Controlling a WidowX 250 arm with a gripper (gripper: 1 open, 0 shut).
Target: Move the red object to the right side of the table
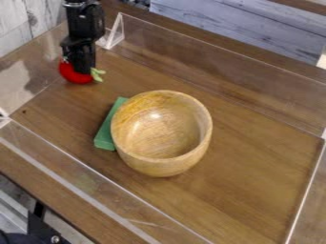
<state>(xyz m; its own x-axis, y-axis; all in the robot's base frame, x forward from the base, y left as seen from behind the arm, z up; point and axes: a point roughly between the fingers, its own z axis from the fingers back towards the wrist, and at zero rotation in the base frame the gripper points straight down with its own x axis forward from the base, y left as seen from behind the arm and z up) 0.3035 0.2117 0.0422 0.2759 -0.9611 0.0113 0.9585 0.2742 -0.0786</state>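
The red object [69, 71], a small glossy round toy fruit with a green stem, lies at the far left of the table [249, 91]. My black gripper [82, 69] points straight down onto it, its fingers drawn in tight against the fruit. The fruit's right part is hidden behind the fingers, and it still rests on the wood.
A large wooden bowl [162, 132] stands in the middle of the table beside a green block [105, 130]. Clear acrylic walls [204, 43] border the tabletop on all sides. Bare wood lies to the right of the bowl.
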